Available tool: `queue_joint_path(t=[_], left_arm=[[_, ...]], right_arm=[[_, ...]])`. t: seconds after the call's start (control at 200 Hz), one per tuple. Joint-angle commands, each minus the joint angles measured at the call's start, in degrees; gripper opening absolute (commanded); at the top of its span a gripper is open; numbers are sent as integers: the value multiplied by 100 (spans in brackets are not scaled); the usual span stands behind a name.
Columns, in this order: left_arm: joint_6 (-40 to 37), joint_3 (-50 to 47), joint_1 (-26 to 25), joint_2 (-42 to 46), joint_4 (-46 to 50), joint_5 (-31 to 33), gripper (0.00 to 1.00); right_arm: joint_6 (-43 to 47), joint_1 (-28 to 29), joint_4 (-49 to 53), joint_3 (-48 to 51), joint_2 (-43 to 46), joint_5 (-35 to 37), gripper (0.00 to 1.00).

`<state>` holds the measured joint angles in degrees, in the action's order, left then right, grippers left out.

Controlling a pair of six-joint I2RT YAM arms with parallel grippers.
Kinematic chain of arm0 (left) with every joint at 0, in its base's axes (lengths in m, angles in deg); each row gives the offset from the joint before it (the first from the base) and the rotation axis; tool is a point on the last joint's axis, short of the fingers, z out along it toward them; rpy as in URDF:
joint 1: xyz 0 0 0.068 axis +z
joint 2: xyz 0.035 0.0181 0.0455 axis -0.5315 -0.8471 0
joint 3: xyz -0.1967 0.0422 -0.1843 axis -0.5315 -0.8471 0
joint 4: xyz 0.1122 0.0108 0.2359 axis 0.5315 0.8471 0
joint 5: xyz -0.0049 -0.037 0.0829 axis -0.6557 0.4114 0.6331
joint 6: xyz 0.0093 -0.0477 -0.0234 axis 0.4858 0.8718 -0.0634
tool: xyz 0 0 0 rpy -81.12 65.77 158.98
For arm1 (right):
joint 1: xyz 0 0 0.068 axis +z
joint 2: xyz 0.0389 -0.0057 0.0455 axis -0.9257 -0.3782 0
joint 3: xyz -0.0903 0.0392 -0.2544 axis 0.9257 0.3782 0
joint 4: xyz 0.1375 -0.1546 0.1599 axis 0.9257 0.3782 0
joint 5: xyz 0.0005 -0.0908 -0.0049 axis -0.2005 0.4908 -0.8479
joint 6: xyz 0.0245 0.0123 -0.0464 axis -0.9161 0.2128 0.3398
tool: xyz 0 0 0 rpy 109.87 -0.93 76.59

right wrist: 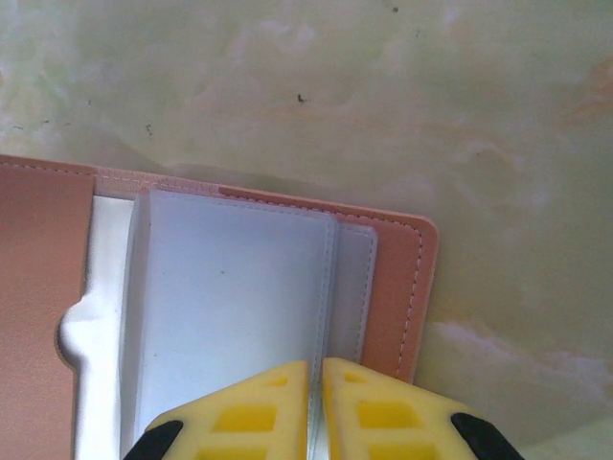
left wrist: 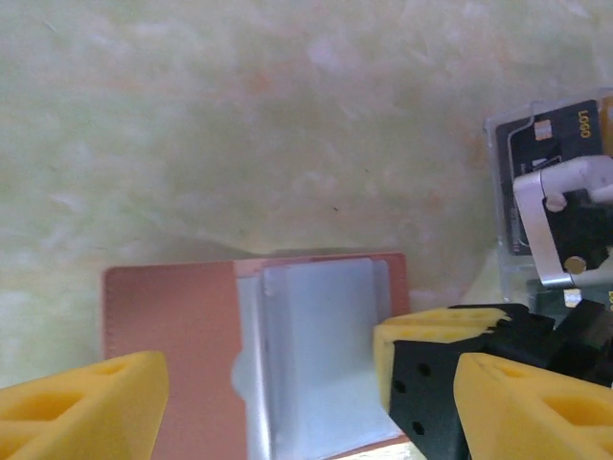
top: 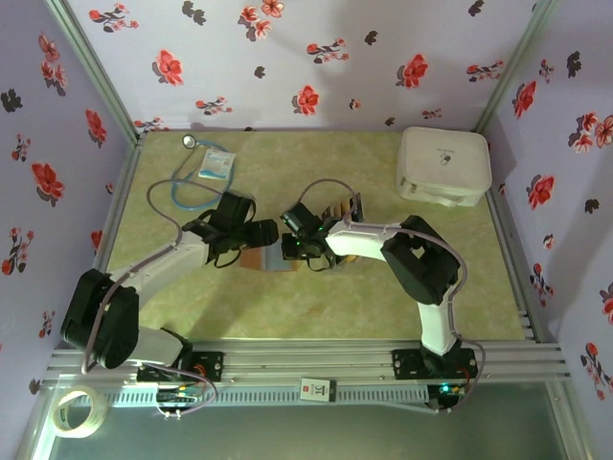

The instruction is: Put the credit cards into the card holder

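**Inspector:** Locating the credit cards [top: 343, 205] first. Where do they sit?

**Assessor:** Bunched together on the table [top: 192, 307], just past the far-right corner of the card holder [top: 263, 259]. They are near it, and I cannot tell whether they touch. From the left wrist, one dark card [left wrist: 556, 158] shows at the right edge, apparently behind clear plastic.

**Inspector:** And the card holder?

**Assessor:** Mid-table, lying open and flat, with its long axis running left to right between the two grippers. The leather flap is on the left arm's side and the clear pocket [right wrist: 230, 307] on the right arm's side. The thumb notch in the flap faces the clear pocket, so I judge the flap loads from that side.

**Inspector:** Jaws?

**Assessor:** The right gripper [right wrist: 314, 407] has its fingertips brought together over the clear pocket. I cannot tell whether a leaf is pinched between them. The left gripper [left wrist: 306, 407] stands wide apart and holds nothing, its fingers straddling the card holder.

**Inspector:** The deciding relation?

**Assessor:** The cards lie beyond the card holder on the right arm's side, so the right arm is nearer. That gripper is occupied at the pocket, however. In my judgement the free left gripper would have to reach across and past the right gripper to fetch a card.
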<state>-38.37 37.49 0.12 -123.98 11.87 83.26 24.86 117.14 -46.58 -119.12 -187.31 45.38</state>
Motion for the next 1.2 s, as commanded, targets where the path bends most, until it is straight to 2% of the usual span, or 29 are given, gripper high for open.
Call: queue_joint_path(t=[0.0, 0.34, 0.815, 0.95, 1.195], left_arm=[[408, -452, 25, -35, -619, -319, 76], [435, -1253, 182, -144, -1473, -374, 59], [154, -1326, 246, -500, -1700, -367, 56], [117, -1297, 267, -504, -1660, -367, 56], [42, -1250, 269, -531, -1583, -366, 56]], right_arm=[[135, -90, 335, -128, 119, 54, 12], [182, -257, 376, -258, 251, 54, 13], [118, -328, 86, -351, 255, -193, 14], [39, -316, -148, -23, 747, -302, 14], [-22, -306, 130, 967, 1789, -316, 20]])
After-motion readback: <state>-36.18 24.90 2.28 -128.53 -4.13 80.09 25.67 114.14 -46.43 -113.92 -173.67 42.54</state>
